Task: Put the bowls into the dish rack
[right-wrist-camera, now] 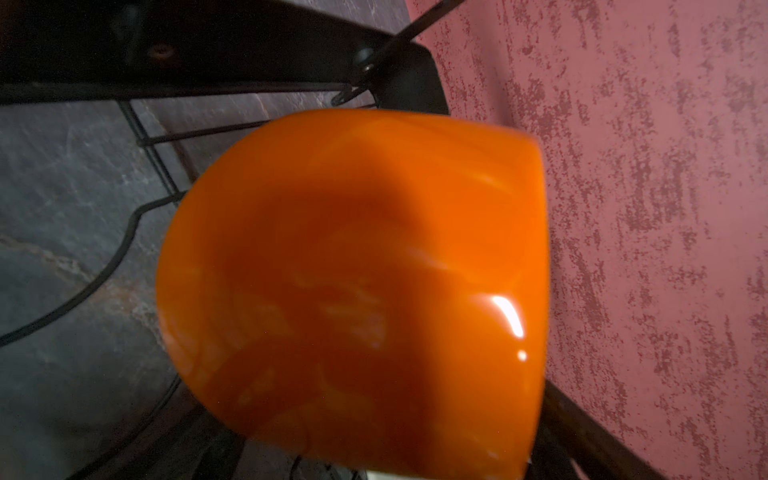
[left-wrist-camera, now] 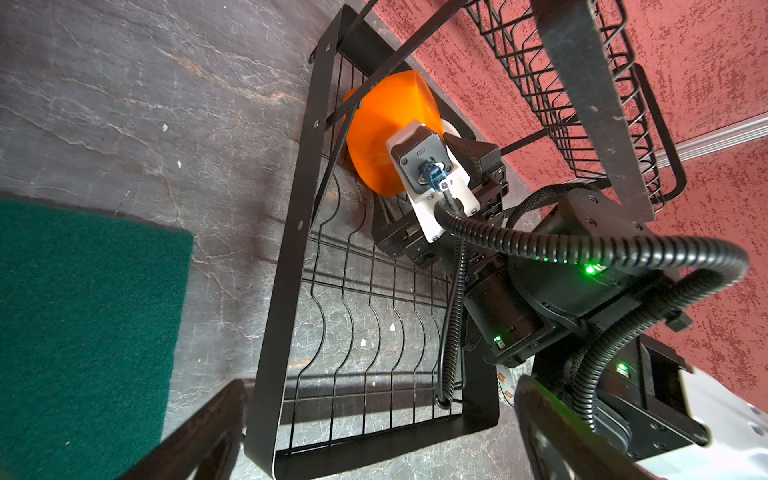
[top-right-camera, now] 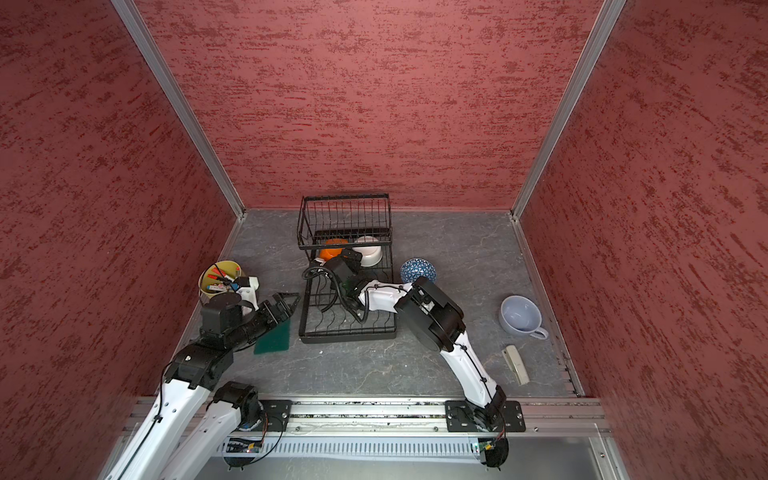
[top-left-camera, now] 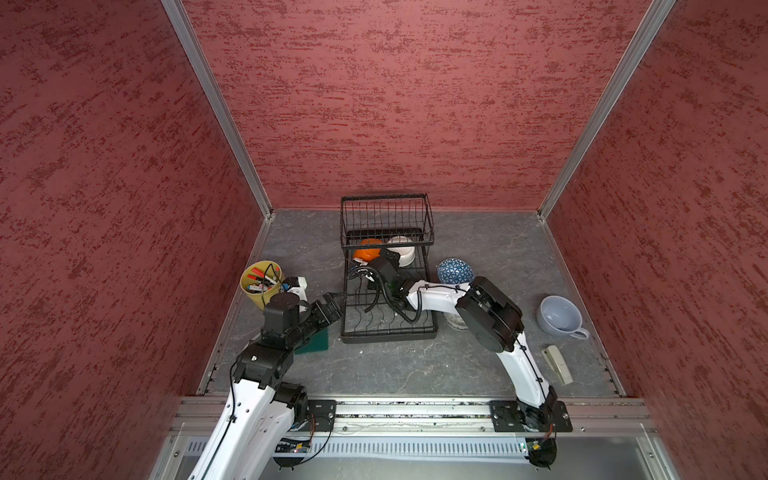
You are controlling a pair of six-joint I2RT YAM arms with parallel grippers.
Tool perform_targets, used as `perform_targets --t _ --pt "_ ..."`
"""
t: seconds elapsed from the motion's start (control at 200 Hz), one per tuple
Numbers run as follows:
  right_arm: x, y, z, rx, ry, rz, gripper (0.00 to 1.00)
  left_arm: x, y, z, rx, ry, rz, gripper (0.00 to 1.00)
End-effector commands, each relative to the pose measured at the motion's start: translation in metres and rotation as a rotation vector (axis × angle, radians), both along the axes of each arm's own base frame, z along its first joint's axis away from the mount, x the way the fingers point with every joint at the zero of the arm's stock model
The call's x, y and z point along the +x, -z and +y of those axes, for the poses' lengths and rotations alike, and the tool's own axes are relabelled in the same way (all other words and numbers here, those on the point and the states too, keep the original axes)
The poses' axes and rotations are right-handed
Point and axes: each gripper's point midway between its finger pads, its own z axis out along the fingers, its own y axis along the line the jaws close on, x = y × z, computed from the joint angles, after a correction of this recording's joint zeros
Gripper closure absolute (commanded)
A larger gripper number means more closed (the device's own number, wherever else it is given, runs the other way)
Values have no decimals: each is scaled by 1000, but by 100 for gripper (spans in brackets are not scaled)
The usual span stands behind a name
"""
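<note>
The black wire dish rack stands mid-table, its raised basket at the far end. An orange bowl lies on its side on the lower tray under the basket. A white bowl sits beside it. My right gripper is open, its jaws wide on either side of the orange bowl. A blue patterned bowl stands on the table right of the rack. A pale bowl is mostly hidden under my right arm. My left gripper is open and empty beside the rack's left edge.
A yellow-green pot of pens stands at the left. A green sponge lies under my left arm. A pale blue handled cup and a small cream object lie at the right. Red walls enclose the table.
</note>
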Motion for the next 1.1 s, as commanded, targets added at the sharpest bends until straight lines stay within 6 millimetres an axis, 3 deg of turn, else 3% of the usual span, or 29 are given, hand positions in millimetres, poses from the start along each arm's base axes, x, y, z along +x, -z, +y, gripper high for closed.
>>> perform_targets --t 0.0,0.316,0.601,0.827,1.097 --pt "-12 -1 -2 -25 -38 47 1 0 3 2 1 -8 0 0" --pt "-15 3 0 -25 -49 77 1 0 7 2 0 -10 5 0" --pt "-9 -19 6 88 -8 50 1 1 9 2 -2 -8 4 1" --pt "-8 -21 10 125 2 69 1 1 11 2 -5 -8 6 0" --pt "-3 -28 5 92 21 -73 1 4 17 1 -2 -3 15 0"
